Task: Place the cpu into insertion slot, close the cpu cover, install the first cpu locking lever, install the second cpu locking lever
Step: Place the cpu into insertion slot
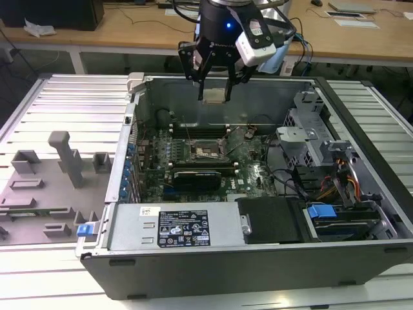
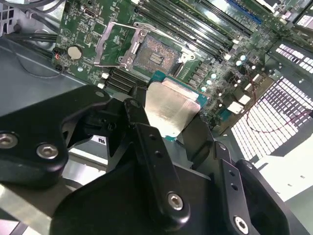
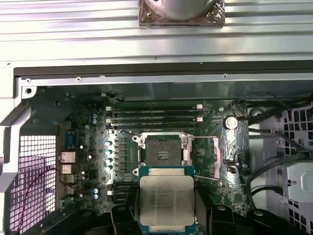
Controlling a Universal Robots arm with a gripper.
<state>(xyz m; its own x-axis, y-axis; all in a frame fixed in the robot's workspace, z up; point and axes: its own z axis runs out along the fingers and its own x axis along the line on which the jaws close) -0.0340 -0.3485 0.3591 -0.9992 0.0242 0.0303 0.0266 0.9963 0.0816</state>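
My gripper (image 1: 214,94) hangs above the open computer case, shut on the cpu (image 1: 215,97), a flat square chip with a silver top and greenish rim. Both wrist views show the cpu (image 2: 171,105) (image 3: 166,198) pinched at two opposite edges between the black fingers (image 2: 146,139). Well below it on the green motherboard lies the insertion slot (image 1: 206,152) (image 2: 152,55) (image 3: 161,149), its dark contact field bare. The cpu cover (image 2: 110,44) (image 3: 206,157), a thin steel frame, stands swung open beside the slot. In the first wrist view the chip sits just off the slot's near edge.
Long memory slots (image 1: 193,132) run behind the socket and a black expansion card (image 1: 200,175) lies in front of it. A power supply (image 1: 174,226) and drive cage (image 1: 303,139) crowd the case. A grey fixture tray (image 1: 51,187) sits at the exterior view's left.
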